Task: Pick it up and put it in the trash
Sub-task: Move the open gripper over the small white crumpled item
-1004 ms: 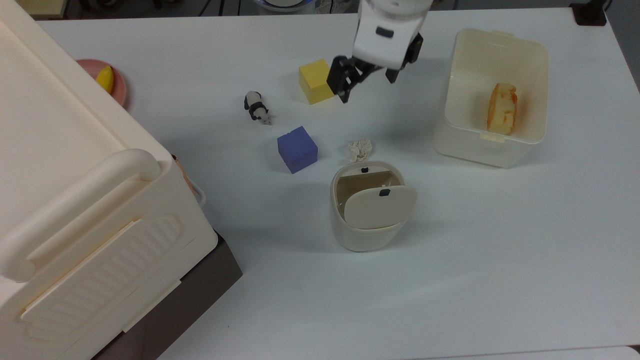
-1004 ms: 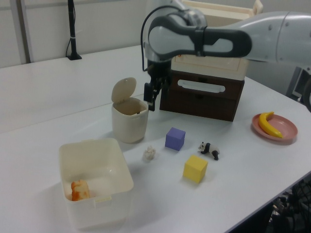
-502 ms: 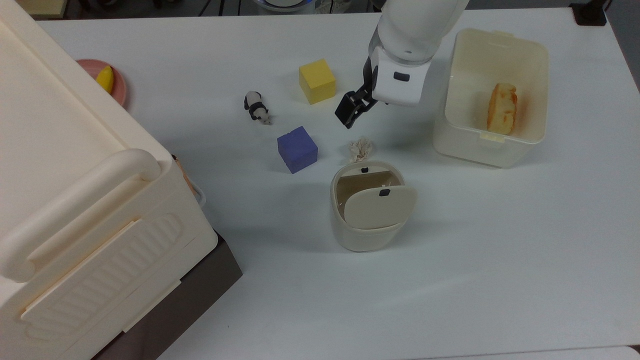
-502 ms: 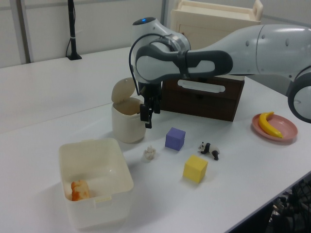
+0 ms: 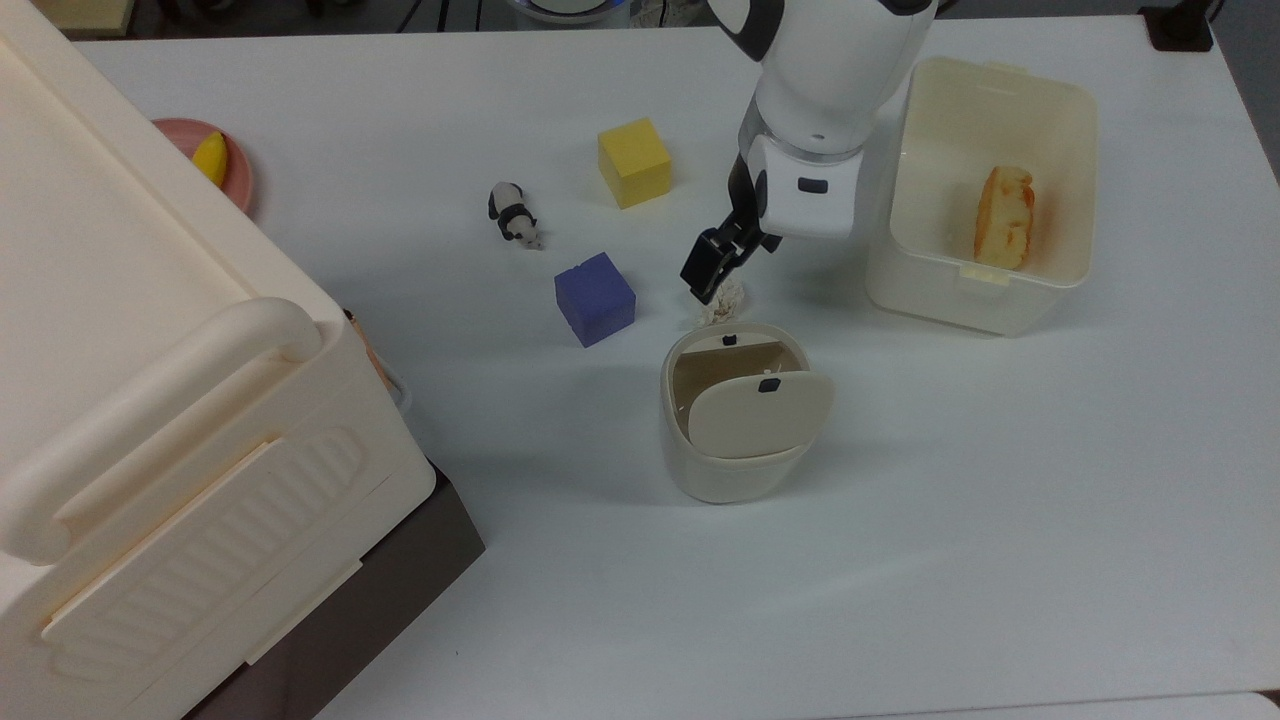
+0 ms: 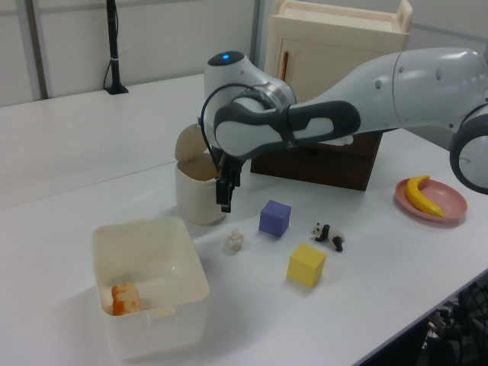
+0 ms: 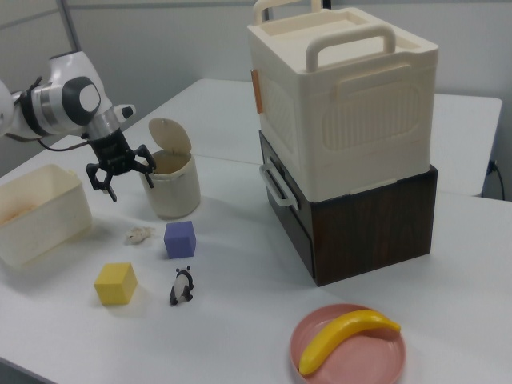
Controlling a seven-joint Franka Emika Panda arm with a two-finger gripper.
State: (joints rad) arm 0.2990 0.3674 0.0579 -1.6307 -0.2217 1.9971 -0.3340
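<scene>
The crumpled off-white tissue wad (image 5: 729,301) lies on the white table, right beside the far rim of the cream trash bin (image 5: 735,470), whose flap lid (image 5: 760,412) is tilted open. The tissue (image 6: 234,241) is also in the left view, and in the right view it (image 7: 138,234) lies between the bin (image 7: 176,190) and the cubes. My gripper (image 5: 728,265) hangs above the wad, open, with nothing between its fingers. In the right view the gripper (image 7: 126,180) has its fingers spread, well above the table. One dark fingertip (image 5: 706,272) partly covers the tissue in the top view.
A blue cube (image 5: 594,298), a yellow cube (image 5: 634,162) and a panda figurine (image 5: 514,214) lie to the top view's left of the tissue. A large cream tub (image 5: 1000,75) holding an orange-brown piece stands at the right. A pink plate (image 5: 238,175) with a banana and a big cream box (image 5: 150,400) stand at the left.
My gripper has travelled from beside the yellow cube toward the tissue and come lower, ending over the wad. The tissue and the bin have not moved.
</scene>
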